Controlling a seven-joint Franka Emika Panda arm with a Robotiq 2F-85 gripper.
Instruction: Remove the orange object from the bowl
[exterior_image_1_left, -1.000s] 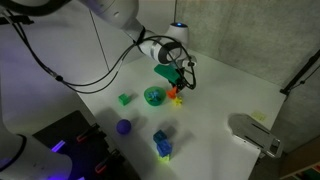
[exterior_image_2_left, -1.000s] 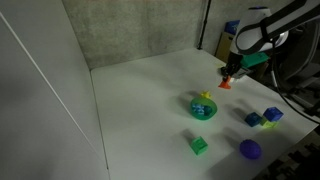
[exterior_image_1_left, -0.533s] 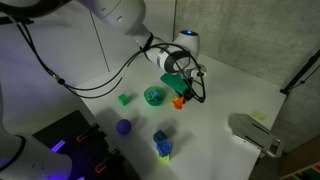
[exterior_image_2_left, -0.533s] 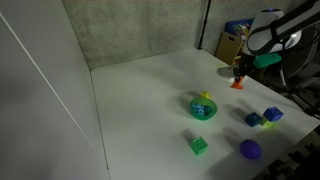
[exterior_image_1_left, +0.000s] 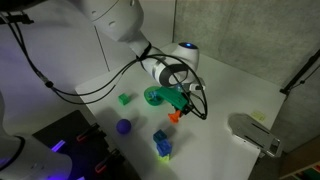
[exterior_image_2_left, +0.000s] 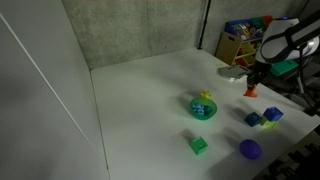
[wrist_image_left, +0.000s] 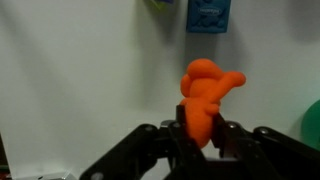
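Note:
My gripper (wrist_image_left: 200, 135) is shut on the orange object (wrist_image_left: 205, 95), a chunky orange-red toy piece. In both exterior views the orange object (exterior_image_1_left: 175, 115) (exterior_image_2_left: 251, 93) hangs from the gripper (exterior_image_1_left: 177, 108) (exterior_image_2_left: 253, 84) above the white table, off to the side of the teal-green bowl (exterior_image_1_left: 154, 96) (exterior_image_2_left: 203, 107). The bowl stands on the table with a small yellow piece (exterior_image_2_left: 204, 97) beside it. The bowl's edge shows at the right border of the wrist view (wrist_image_left: 312, 122).
On the white table (exterior_image_2_left: 150, 100) lie a green block (exterior_image_1_left: 125, 99) (exterior_image_2_left: 199, 145), a purple ball (exterior_image_1_left: 124, 127) (exterior_image_2_left: 249, 149) and blue-and-yellow blocks (exterior_image_1_left: 162, 143) (exterior_image_2_left: 265, 117). A blue block (wrist_image_left: 208, 14) shows in the wrist view. A grey device (exterior_image_1_left: 255, 133) sits at the table edge.
The gripper has carried the orange object steadily away from the bowl, across the table toward the blue blocks, and a little lower.

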